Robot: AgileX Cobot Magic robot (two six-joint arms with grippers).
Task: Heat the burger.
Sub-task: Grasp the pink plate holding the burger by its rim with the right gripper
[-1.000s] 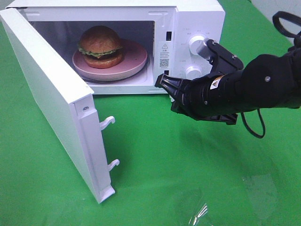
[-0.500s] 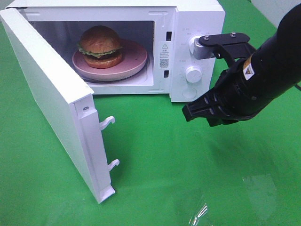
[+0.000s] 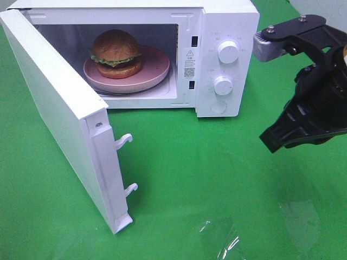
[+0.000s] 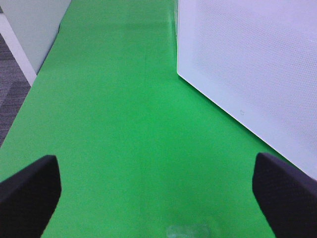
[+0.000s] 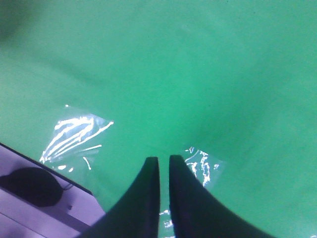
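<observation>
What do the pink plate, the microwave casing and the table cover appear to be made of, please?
Pink plate: likely glazed ceramic or melamine; smooth, soft sheen.
Microwave casing: white painted metal or plastic; satin, uniform.
Table cover: green sheet, perhaps cloth or vinyl; mostly matte, a few shiny patches.

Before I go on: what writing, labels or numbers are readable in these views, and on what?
Nothing can be read as words.
Sticker on the microwave front frame: a warning triangle, lines of print and a square code, all too small to read.
Markings around the upper knob and lower knob: too small.
Tiny mark on the white panel, left wrist view: unreadable.
Right wrist view: no text.
</observation>
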